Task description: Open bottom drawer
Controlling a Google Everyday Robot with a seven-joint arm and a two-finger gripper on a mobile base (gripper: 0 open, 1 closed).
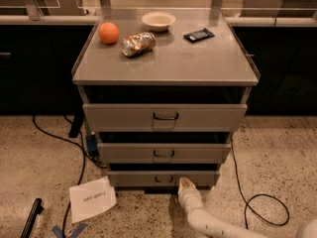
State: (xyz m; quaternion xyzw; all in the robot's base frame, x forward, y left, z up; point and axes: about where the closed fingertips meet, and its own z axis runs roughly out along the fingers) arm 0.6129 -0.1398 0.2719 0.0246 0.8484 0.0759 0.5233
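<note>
Arm [210,223] is cut off at the lower right edge and lies low over the floor [277,152]. Hand [186,184] is at the front of the bottom drawer [133,178], lowest of three, just right of its handle [164,179]. Whether the hand is wide or narrow cannot be told.

Grey bottom drawer [133,178], tool [186,183] near its front

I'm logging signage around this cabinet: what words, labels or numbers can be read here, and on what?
"Trash can": it seems to read so, upside down, on the paper sheet on the floor left of the bottom drawer.
Dark packet on the cabinet top: print too small to read.
Crushed can: label unreadable.
The drawers, and the gripper low at the bottom drawer's front, right of its handle: no text seen.
</note>
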